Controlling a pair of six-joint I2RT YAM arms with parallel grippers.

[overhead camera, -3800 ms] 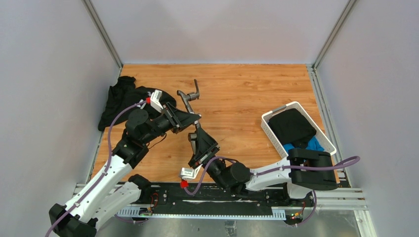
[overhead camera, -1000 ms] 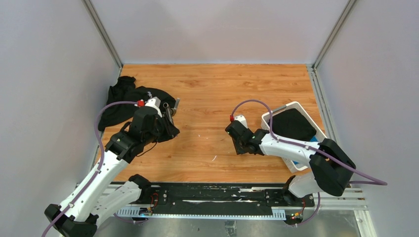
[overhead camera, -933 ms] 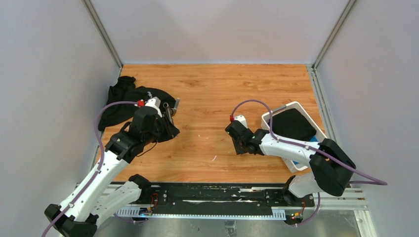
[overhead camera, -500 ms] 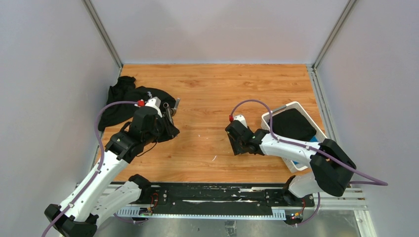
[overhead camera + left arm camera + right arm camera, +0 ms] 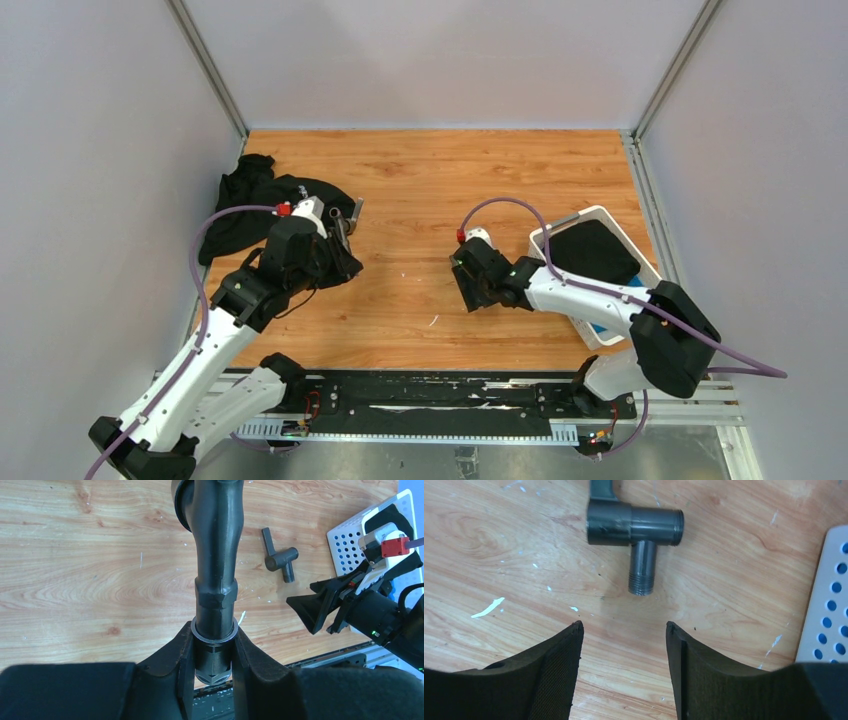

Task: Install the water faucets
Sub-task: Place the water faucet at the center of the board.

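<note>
Left claw [image 5: 214, 641]: clamped on the base of the spout [image 5: 217, 555], with a finger [image 5: 181, 652] pressed against each side of its collar.
Spout: a dark grey pipe that ran straight out from the fingers and left the wrist view at the top. It was held over the left half of the counter [image 5: 440, 170], just beside the cloth [image 5: 245, 195]. It did not touch the wood.
Right claw [image 5: 624, 627]: fingers apart with nothing between them. It hung low over the counter right of centre, tips pointing at the tee [image 5: 634, 527] and clear of it.
Tee: lay flat on the bare wood just ahead of the right claw's tips, between the counter's centre and the basket [image 5: 590, 212]. Its threaded stub pointed back toward the gap between the fingers and its wider barrel lay crosswise. A thin handle [image 5: 603, 490] ran off the far side. From above, the right arm hid it.
Basket: white and perforated, at the right edge toward the near side, with dark fabric inside.
Cloth: black, bunched at the left edge toward the far-left corner.
Counter: wood grain, with small white flecks around the tee.
</note>
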